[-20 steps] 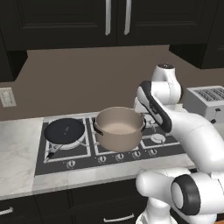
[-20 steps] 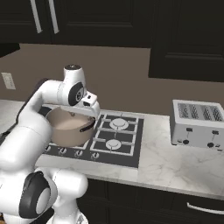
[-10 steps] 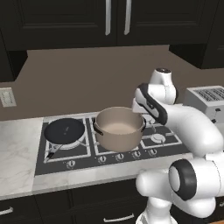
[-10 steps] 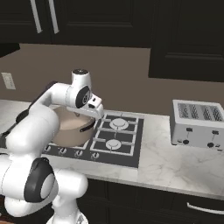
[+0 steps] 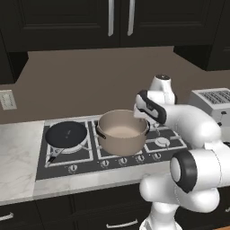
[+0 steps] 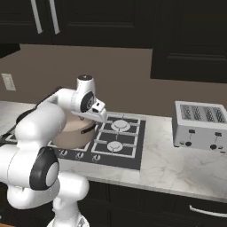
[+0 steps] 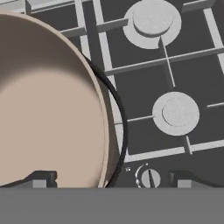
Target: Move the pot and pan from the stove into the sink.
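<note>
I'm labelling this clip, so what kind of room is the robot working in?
A kitchen, by the look of it: a gas stove set in a marble counter, a toaster beside it, and dark cabinets above.

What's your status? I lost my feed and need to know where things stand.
Gripper open, above pot rim, right side. Pot and pan both on stove, nothing held. No obstruction seen.

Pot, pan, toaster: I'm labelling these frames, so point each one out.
pot (image 5: 121, 131), left base view, on its inner floor.
pan (image 5: 66, 134), left base view, on its black cooking surface.
toaster (image 6: 199, 127), right base view, on its front face.
</note>
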